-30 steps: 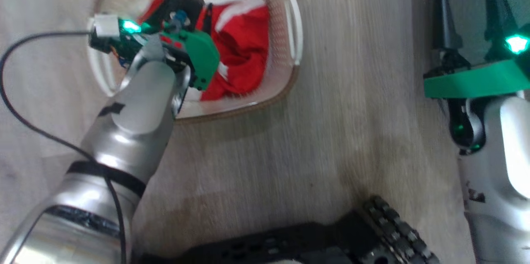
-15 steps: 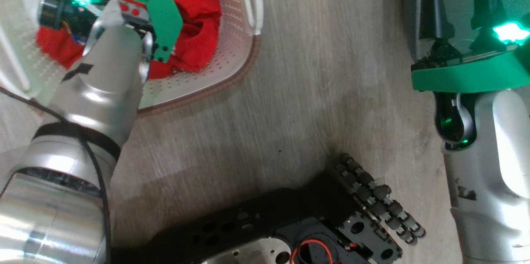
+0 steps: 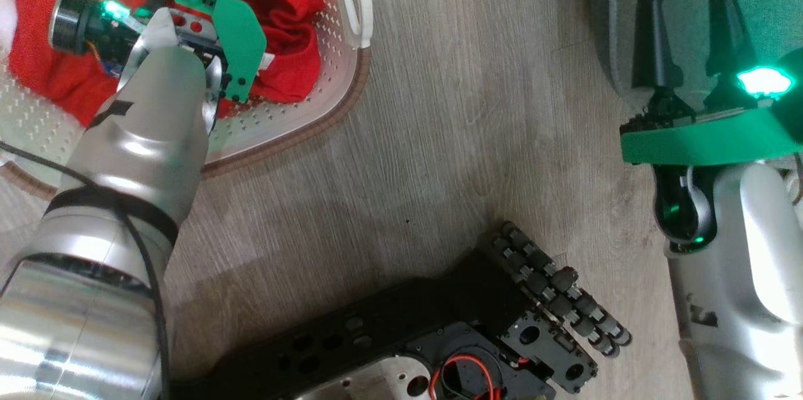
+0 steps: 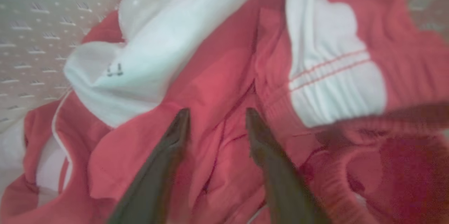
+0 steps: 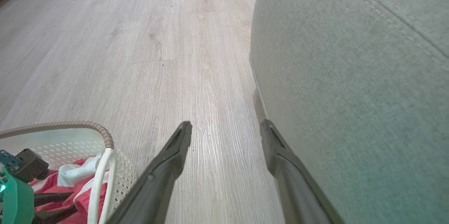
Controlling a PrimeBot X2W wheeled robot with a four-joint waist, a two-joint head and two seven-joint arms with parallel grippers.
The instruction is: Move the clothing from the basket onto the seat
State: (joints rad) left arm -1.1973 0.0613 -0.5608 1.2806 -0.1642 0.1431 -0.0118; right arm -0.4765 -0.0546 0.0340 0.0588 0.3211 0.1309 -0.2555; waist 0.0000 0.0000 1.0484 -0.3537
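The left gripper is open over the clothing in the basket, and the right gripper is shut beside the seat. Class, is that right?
Not quite: the right gripper is open, not shut; the right wrist view shows its fingers apart beside the seat. The left gripper is indeed open over the clothing in the basket.

The basket (image 3: 300, 119) at 11 o'clock runs off the head view's edges, the left arm (image 3: 150, 136) hiding part of the clothing (image 3: 290, 68).
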